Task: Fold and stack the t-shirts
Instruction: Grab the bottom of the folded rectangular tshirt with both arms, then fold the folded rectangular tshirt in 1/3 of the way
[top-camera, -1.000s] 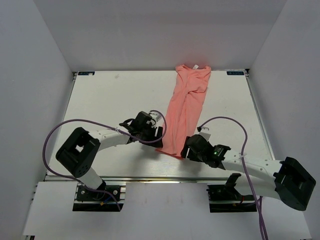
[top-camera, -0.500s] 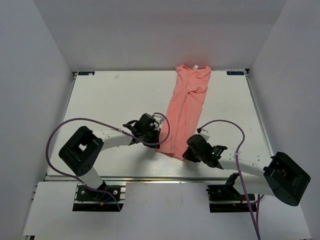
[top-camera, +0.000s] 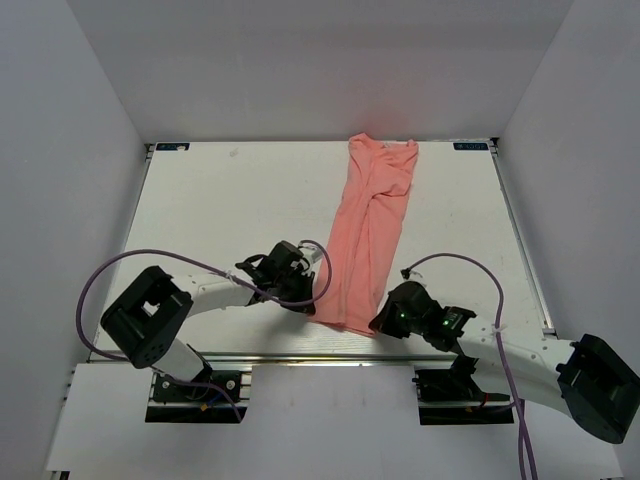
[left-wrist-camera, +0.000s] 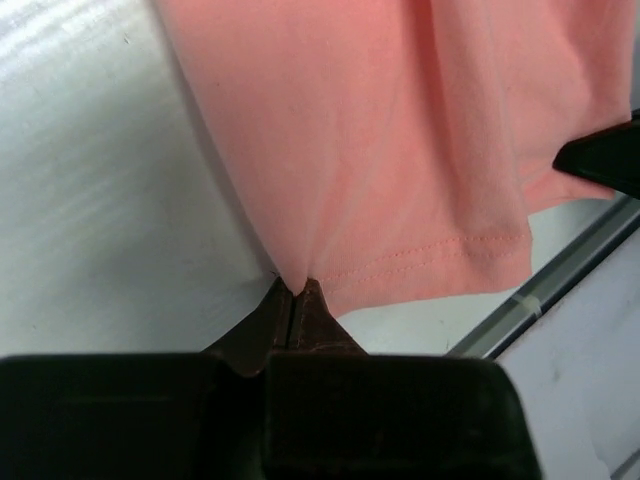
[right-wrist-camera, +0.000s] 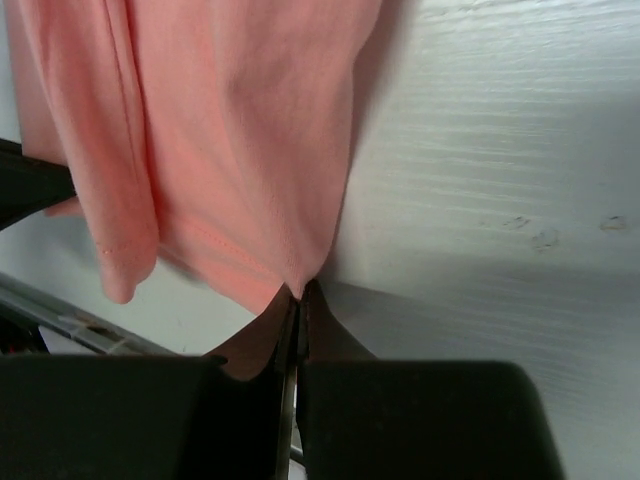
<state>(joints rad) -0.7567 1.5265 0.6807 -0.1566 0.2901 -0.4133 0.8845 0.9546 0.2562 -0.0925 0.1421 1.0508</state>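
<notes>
White table (top-camera: 220, 200), grey walls (top-camera: 300, 60)

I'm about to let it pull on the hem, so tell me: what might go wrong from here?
1. The left gripper and right gripper each pinch only the very edge of the t-shirt hem, so the fabric may slip out when pulled.
2. The shirt lies bunched in long lengthwise creases; folding now would likely trap them.
3. The hem sits close to the table's near rail and might snag there.

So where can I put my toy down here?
The big white patch of table left of the t-shirt is bare, plus a narrower strip on its right. It's crowded at the near edge, where the left gripper and right gripper pinch it.
</notes>
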